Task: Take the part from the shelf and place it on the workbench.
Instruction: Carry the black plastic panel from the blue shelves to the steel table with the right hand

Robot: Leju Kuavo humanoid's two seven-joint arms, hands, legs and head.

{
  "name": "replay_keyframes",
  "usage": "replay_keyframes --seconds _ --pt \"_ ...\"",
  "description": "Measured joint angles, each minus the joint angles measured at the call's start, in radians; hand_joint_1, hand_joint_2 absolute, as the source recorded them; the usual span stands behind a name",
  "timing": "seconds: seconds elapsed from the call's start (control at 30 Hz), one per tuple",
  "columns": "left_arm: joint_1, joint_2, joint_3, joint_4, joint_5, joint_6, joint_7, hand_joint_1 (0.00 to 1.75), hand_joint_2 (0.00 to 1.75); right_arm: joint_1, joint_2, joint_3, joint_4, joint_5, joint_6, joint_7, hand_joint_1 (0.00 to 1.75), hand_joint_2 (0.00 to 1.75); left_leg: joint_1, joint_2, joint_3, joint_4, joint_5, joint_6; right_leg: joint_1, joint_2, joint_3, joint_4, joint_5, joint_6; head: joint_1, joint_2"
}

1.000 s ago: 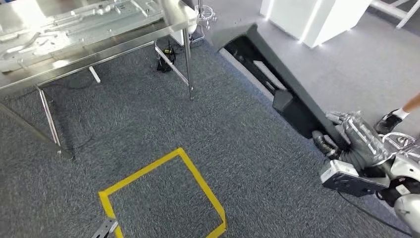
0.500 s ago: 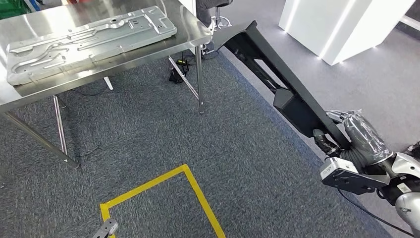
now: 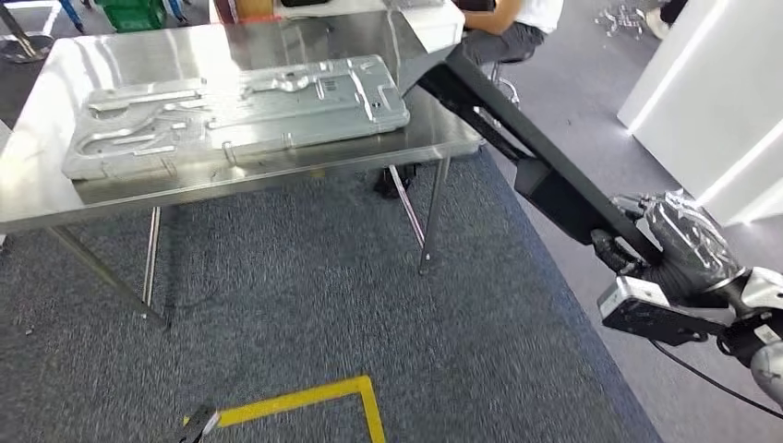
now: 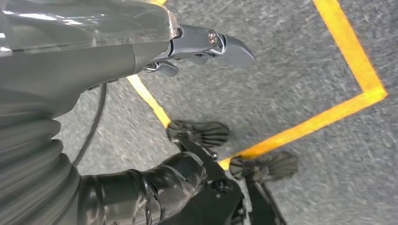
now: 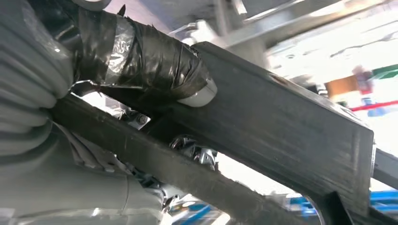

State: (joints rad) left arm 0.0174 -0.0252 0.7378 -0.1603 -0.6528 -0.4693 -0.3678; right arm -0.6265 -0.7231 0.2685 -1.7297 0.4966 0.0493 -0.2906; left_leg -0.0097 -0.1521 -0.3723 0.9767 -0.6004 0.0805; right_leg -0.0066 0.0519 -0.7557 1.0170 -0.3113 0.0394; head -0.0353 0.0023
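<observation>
A long black part (image 3: 517, 138) is held clamped in the right hand (image 3: 679, 249), its far end raised over the corner of the steel workbench (image 3: 55, 194); the left hand is open and empty.

Seen from the left wrist: left hand (image 4: 141, 61) above grey carpet (image 4: 291, 79), nothing in its grasp. Grey ribbed cover and smooth grey housing bulking large, with a thick thumb wrapped in glossy black tape (image 4: 145, 192) and darker, metal-tipped fingers (image 4: 211, 44) reaching out side by side, tips pointed. Beneath the hand, yellow tape (image 4: 349, 56) on the carpet, two strips meeting at a sharp corner, a third strip crossing under the fingers. A thin black cable (image 4: 94, 126) curving over the carpet beside the ribbed cover. Carpet texture blurred.
</observation>
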Motion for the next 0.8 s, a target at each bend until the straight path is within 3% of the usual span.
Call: replay_keyframes --seconds 0.03,0.07,0.1,0.17,0.2,0.23,0.27,0.33,0.37,0.4,0.47,0.5,0.53,0.57,0.6,0.63,0.67,0.7,0.73,0.8 --pt "0.0 -0.001 0.0 0.0 0.0 0.0 0.0 0.0 1.75 -0.004 -0.002 0.003 0.002 0.001 0.002 0.001 1.75 1.75 0.001 -0.009 0.016 -0.001 -0.006 -0.006 0.003 0.003 0.008 -0.009 0.032 -0.01 0.003 0.0" --pt "-0.001 0.0 0.0 0.0 0.0 0.0 0.0 0.0 1.75 -0.01 -0.004 0.005 0.003 0.002 0.003 0.002 1.75 1.75 0.001 -0.011 0.016 0.015 0.007 -0.013 0.004 -0.005 0.023 -0.002 0.012 -0.023 0.006 0.0" --pt "-0.002 0.001 0.0 0.0 0.0 0.0 0.0 0.0 1.75 -0.015 -0.006 0.006 0.003 0.003 0.003 0.003 1.75 1.75 0.001 0.007 0.002 0.058 0.033 -0.018 0.005 -0.017 0.039 -0.008 -0.005 -0.035 0.007 0.0" --pt "-0.005 0.005 0.001 0.0 0.001 0.0 -0.001 0.0 1.75 -0.022 -0.008 0.006 0.003 0.003 0.002 0.004 1.75 1.75 -0.002 0.076 -0.081 0.196 0.092 -0.031 0.003 -0.04 0.089 -0.028 -0.038 -0.051 0.005 0.0" --pt "-0.008 0.005 0.001 0.0 0.001 0.0 -0.001 0.0 1.75 -0.023 -0.008 0.007 0.004 0.003 0.002 0.004 1.75 1.75 0.0 0.112 -0.131 0.256 0.091 -0.036 0.005 -0.049 0.117 -0.039 -0.057 -0.053 0.003 0.0" --pt "-0.01 0.006 0.001 0.0 0.001 0.0 0.0 0.0 1.75 -0.023 -0.008 0.009 0.004 0.003 0.002 0.004 1.75 1.75 0.001 0.132 -0.179 0.291 0.064 -0.041 0.006 -0.061 0.149 -0.047 -0.079 -0.055 0.001 0.0" --pt "-0.01 0.006 0.001 0.0 0.001 0.0 0.0 0.0 1.75 -0.023 -0.007 0.011 0.005 0.003 0.002 0.004 1.75 1.75 0.002 0.14 -0.22 0.305 0.017 -0.044 0.006 -0.072 0.182 -0.053 -0.102 -0.054 0.0 0.0" --pt "-0.006 0.005 0.001 0.0 0.001 0.0 0.0 0.0 1.75 -0.022 -0.007 0.014 0.008 0.003 0.003 0.005 1.75 1.75 0.005 0.144 -0.276 0.276 -0.073 -0.048 0.006 -0.095 0.257 -0.067 -0.15 -0.051 -0.001 0.0" --pt "-0.003 0.005 0.001 0.0 0.001 0.0 0.0 0.0 1.75 -0.023 -0.007 0.016 0.011 0.003 0.004 0.005 1.75 1.75 0.005 0.147 -0.292 0.237 -0.081 -0.049 0.006 -0.107 0.295 -0.075 -0.174 -0.048 -0.001 0.0" --pt "-0.001 0.005 0.001 0.0 0.001 0.0 0.0 0.0 1.75 -0.025 -0.007 0.018 0.014 0.004 0.006 0.007 1.75 1.75 0.005 0.154 -0.302 0.183 -0.046 -0.047 0.006 -0.119 0.331 -0.082 -0.197 -0.046 0.0 0.0" --pt "0.0 0.004 0.001 0.001 0.0 0.001 0.002 0.0 1.75 -0.037 -0.007 0.028 0.02 0.006 0.013 0.012 1.75 1.75 0.002 0.191 -0.3 0.083 0.118 -0.038 0.008 -0.134 0.392 -0.091 -0.247 -0.038 0.0 0.0" --pt "-0.001 0.004 0.001 0.0 0.0 0.001 0.004 0.0 1.75 -0.049 -0.01 0.032 0.023 0.007 0.018 0.016 1.75 1.75 0.0 0.207 -0.289 0.058 0.18 -0.034 0.009 -0.141 0.417 -0.093 -0.277 -0.033 0.001 0.0" --pt "-0.003 0.005 0.001 0.0 0.0 0.001 0.005 0.0 1.75 -0.064 -0.016 0.036 0.022 0.008 0.022 0.019 1.75 1.75 -0.001 0.214 -0.277 0.049 0.211 -0.03 0.006 -0.144 0.442 -0.081 -0.292 -0.025 0.001 0.0" --pt "-0.007 0.007 0.001 -0.001 0.001 0.001 0.005 0.0 1.75 -0.085 -0.025 0.037 0.02 0.009 0.026 0.022 1.75 1.75 -0.001 0.208 -0.266 0.053 0.198 -0.027 0.002 -0.144 0.453 -0.052 -0.296 -0.017 0.003 0.0" --pt "-0.012 0.012 0.002 -0.003 0.001 0.001 0.005 0.0 1.75 -0.109 -0.035 0.036 0.017 0.009 0.027 0.024 1.75 1.75 -0.002 0.196 -0.259 0.054 0.189 -0.023 -0.003 -0.138 0.447 -0.007 -0.288 -0.009 0.003 0.0" --pt "-0.017 0.018 0.002 -0.004 0.001 0.001 0.004 0.0 1.75 -0.132 -0.044 0.035 0.013 0.009 0.028 0.025 1.75 1.75 -0.002 0.184 -0.255 0.054 0.181 -0.016 -0.006 -0.119 0.42 0.057 -0.271 -0.006 0.005 0.0" --pt "-0.023 0.022 0.003 -0.006 0.001 0.002 0.005 0.0 1.75 -0.153 -0.05 0.034 0.011 0.009 0.029 0.026 1.75 1.75 -0.004 0.175 -0.251 0.057 0.179 -0.01 -0.006 -0.097 0.375 0.121 -0.272 -0.005 0.007 0.0" --pt "-0.027 0.025 0.004 -0.008 0.002 0.004 0.01 0.0 1.75 -0.165 -0.055 0.034 0.01 0.009 0.032 0.027 1.75 1.75 -0.004 0.166 -0.246 0.058 0.181 -0.004 -0.005 -0.077 0.327 0.177 -0.291 -0.006 0.008 0.0" --pt "-0.029 0.025 0.007 -0.008 0.005 0.009 0.017 0.0 1.75 -0.169 -0.057 0.035 0.012 0.01 0.036 0.028 1.75 1.75 -0.005 0.157 -0.242 0.058 0.183 -0.001 -0.004 -0.064 0.283 0.223 -0.329 -0.007 0.011 0.0" --pt "-0.027 0.024 0.017 -0.009 0.011 0.018 0.036 0.0 1.75 -0.167 -0.06 0.043 0.023 0.015 0.045 0.033 1.75 1.75 -0.006 0.138 -0.231 0.056 0.18 0.001 -0.003 -0.059 0.215 0.262 -0.427 -0.008 0.012 0.0"
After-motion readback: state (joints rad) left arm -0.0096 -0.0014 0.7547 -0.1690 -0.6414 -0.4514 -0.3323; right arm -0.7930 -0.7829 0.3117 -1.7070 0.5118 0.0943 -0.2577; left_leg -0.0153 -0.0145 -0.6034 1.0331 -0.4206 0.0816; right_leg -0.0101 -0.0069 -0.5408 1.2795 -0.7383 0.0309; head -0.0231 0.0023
